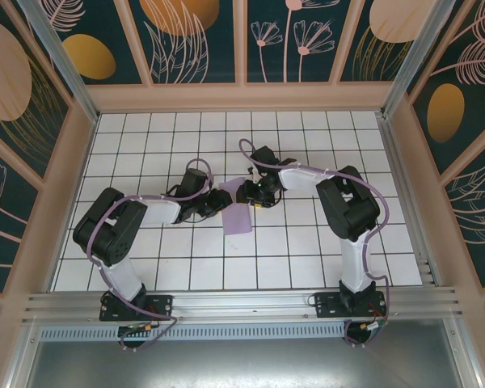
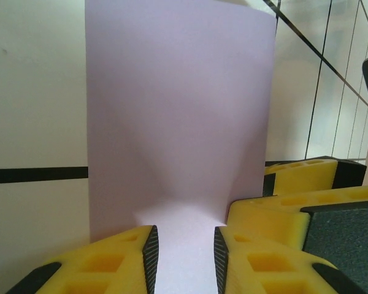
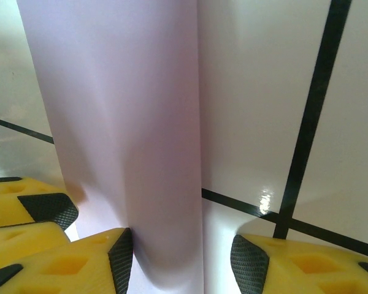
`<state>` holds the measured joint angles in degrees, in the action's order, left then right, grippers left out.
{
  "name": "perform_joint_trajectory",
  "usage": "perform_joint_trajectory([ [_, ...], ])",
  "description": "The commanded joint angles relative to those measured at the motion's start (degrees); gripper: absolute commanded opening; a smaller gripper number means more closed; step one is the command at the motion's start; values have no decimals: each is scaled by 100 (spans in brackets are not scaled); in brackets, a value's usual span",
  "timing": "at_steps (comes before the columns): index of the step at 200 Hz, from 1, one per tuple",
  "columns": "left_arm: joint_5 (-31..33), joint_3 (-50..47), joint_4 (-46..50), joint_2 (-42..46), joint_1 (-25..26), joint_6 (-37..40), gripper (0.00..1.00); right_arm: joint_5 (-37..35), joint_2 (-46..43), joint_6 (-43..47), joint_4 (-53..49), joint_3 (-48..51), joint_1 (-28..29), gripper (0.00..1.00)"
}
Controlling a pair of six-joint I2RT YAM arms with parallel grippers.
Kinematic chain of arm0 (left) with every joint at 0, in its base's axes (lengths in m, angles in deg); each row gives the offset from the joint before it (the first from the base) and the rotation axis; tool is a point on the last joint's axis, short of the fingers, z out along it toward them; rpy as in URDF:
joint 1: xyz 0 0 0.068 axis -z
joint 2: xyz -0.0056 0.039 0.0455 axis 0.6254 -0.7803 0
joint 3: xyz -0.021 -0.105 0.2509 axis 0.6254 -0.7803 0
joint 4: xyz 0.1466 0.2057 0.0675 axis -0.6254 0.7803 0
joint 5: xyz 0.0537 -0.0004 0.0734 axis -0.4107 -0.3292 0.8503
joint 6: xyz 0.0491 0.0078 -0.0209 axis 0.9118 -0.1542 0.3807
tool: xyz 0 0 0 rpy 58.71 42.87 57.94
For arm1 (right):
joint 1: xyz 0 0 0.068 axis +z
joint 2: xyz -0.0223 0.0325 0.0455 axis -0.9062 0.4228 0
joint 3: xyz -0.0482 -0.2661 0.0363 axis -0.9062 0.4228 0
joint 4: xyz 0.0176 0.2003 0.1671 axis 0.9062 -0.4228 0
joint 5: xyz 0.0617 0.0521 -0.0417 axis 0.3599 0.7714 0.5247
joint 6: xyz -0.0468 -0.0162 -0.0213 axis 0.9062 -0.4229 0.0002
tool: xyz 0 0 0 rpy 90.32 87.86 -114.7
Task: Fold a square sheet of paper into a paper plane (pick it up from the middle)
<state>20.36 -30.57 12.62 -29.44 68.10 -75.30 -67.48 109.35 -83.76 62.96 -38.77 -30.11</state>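
Note:
The square sheet of paper [image 1: 239, 220] lies on the white tiled floor as a pale lavender strip about one tile wide. My left gripper [image 1: 225, 199] is at the middle of its left edge. In the left wrist view the paper [image 2: 178, 122] rises in a soft hump between the left gripper [image 2: 184, 257], whose jaws are narrowed but apart. My right gripper [image 1: 249, 194] faces it from the right. It is open [image 3: 183, 257], with its left pad against the raised paper [image 3: 129, 122] and its right pad over bare tile. No paper plane is in view.
The white floor with its black grid [image 1: 307, 259] spreads all around the paper. Tan walls with leaf panels [image 1: 242, 95] close in the back and sides. The two grippers' yellow fingers [image 2: 300, 202] sit nearly touching each other.

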Motion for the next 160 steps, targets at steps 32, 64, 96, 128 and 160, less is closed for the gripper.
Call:
perform_joint_trajectory([
  [32,-104,114,-151,-116,55,-36,32,-1609,1821,153,171,592,28,55],
  [64,-116,114,-144,-182,66,-36,30,-1635,1844,175,166,592,36,55],
  [96,-121,135,-147,-187,65,-40,30,-1656,1872,197,166,595,46,54],
  [128,-127,133,-146,-200,72,-36,30,-1677,1889,206,159,584,50,54],
  [160,-138,140,-141,-169,76,-31,30,-1683,1922,200,167,575,56,54],
])
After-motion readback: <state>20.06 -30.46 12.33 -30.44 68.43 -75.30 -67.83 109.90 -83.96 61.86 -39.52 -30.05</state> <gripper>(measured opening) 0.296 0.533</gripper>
